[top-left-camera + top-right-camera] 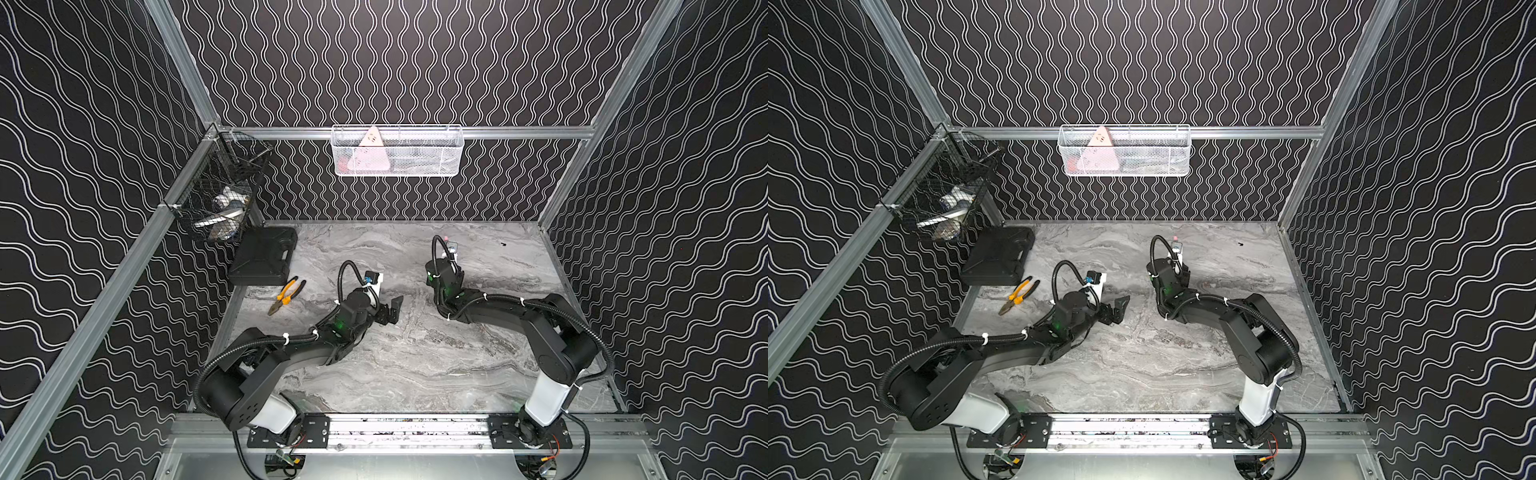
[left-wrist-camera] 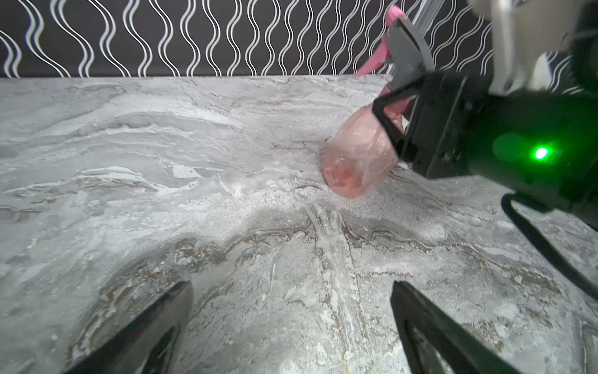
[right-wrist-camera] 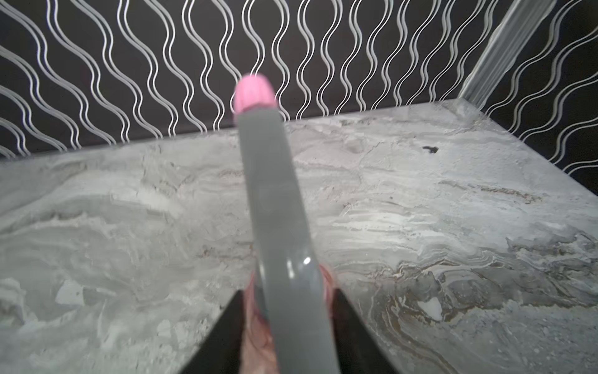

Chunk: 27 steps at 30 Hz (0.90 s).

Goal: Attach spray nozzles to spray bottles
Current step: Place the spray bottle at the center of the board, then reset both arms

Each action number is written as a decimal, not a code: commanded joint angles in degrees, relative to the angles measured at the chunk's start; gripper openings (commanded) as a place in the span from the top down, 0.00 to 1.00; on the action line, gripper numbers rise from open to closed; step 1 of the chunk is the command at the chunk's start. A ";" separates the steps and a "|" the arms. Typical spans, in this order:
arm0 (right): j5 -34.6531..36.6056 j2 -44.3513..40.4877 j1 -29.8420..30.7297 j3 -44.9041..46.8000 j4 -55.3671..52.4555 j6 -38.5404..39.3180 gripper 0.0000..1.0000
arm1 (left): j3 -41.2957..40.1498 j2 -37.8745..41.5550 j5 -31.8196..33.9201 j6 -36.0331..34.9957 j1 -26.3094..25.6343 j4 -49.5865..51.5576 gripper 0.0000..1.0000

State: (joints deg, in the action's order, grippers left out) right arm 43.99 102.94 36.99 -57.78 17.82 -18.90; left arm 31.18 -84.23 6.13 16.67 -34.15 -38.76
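The spray bottle (image 2: 359, 155), translucent pink with a bulbous body, leans with its base at the marble tabletop (image 2: 161, 162) toward the back of the table. On its neck sits the spray nozzle (image 3: 271, 194), which has a grey top, a pink tip and a pink trigger; it shows in both top views (image 1: 451, 246) (image 1: 1178, 247). My right gripper (image 3: 286, 291) has its jaws close on either side of the bottle's neck; the picture is blurred and contact is unclear. My left gripper (image 2: 291, 285) stands wide open and holds nothing, low over the table's middle (image 1: 395, 309), well short of the bottle.
Yellow-handled pliers (image 1: 286, 296) and a black case (image 1: 264, 255) lie at the table's left. A black wire basket (image 1: 220, 195) hangs on the left rail. A white mesh basket (image 1: 415, 166) on the back wall holds a pale pink triangular plate (image 1: 370, 156). A dark speck (image 1: 503, 244) lies back right.
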 commanded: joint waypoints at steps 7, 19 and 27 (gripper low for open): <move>0.12 -4.86 -0.10 -4.30 -9.80 -0.34 0.30 | 3.94 0.41 1.95 0.87 0.05 6.97 0.01; -0.04 -20.98 1.49 -9.77 -25.27 3.16 0.00 | 9.87 4.42 11.57 -2.82 -0.02 18.97 0.01; -7.08 -31.50 -14.24 -12.61 -36.69 3.99 0.00 | 8.17 8.87 37.42 -24.43 2.16 13.96 0.01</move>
State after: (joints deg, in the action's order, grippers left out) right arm 40.56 72.53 28.32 -71.64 -13.39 -15.81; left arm 41.43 -75.79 31.55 4.19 -33.17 -20.78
